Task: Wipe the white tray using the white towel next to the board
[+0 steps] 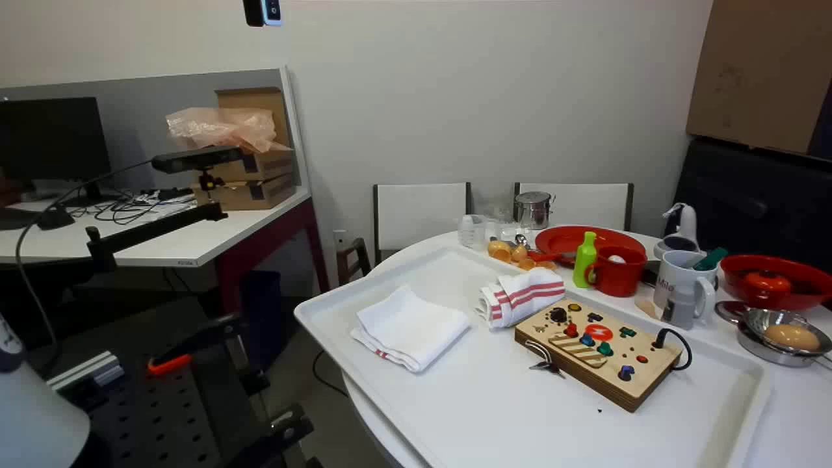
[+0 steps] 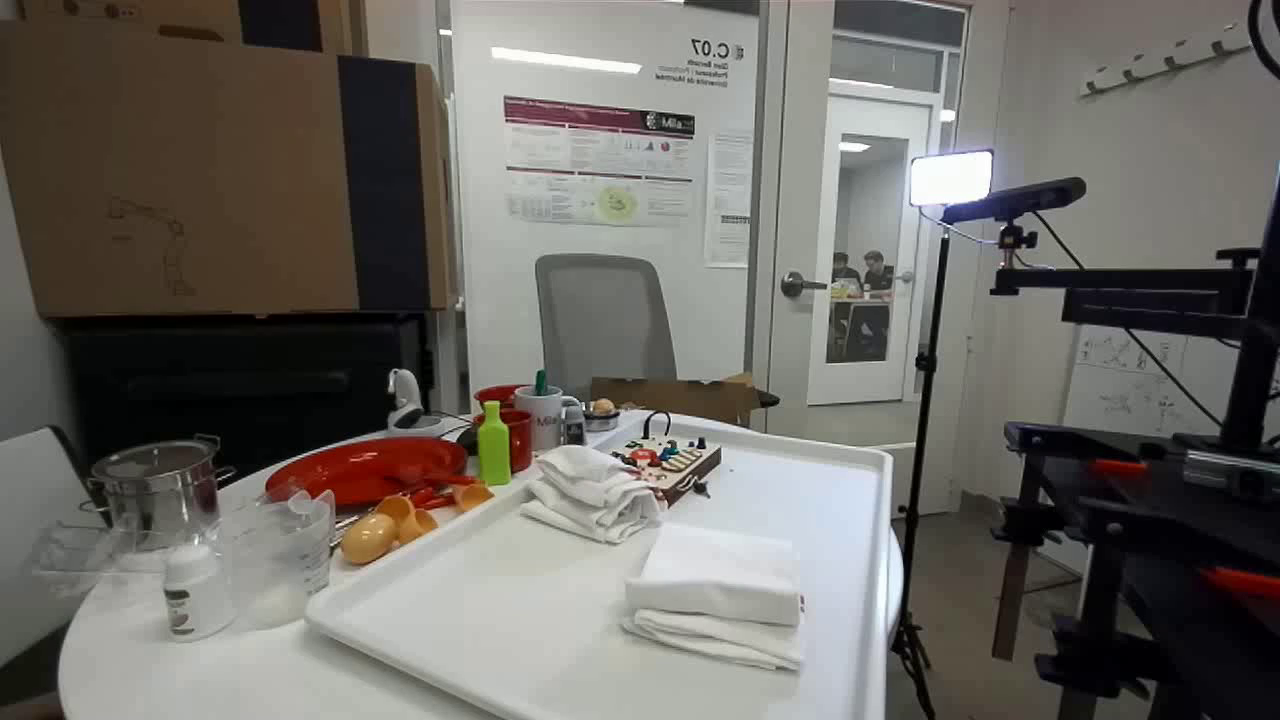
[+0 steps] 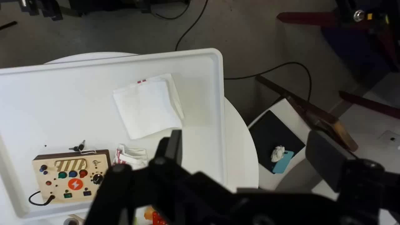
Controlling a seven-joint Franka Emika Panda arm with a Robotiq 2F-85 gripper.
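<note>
The white tray [image 1: 494, 396] lies on a round table; it also shows in an exterior view [image 2: 450, 625] and the wrist view [image 3: 62, 103]. A red-striped white towel [image 1: 526, 296], bunched and folded, touches or nearly touches the wooden board [image 1: 595, 354] with knobs. This towel also shows in an exterior view [image 2: 590, 490] and, partly hidden by a finger, in the wrist view [image 3: 133, 156]. Another white towel [image 1: 413, 328] lies folded flat on the tray, also in the wrist view [image 3: 148, 107]. My gripper [image 3: 250, 153] is open and empty, high above the tray's end.
Beside the tray stand a green bottle [image 1: 585, 260], a red mug [image 1: 617, 273], a red plate [image 1: 588, 242], eggshells [image 1: 513, 252], a white mug [image 1: 682, 286] and clear cups [image 2: 280, 560]. Keys [image 1: 547, 367] hang off the board. A dark speck [image 1: 599, 411] lies on the tray.
</note>
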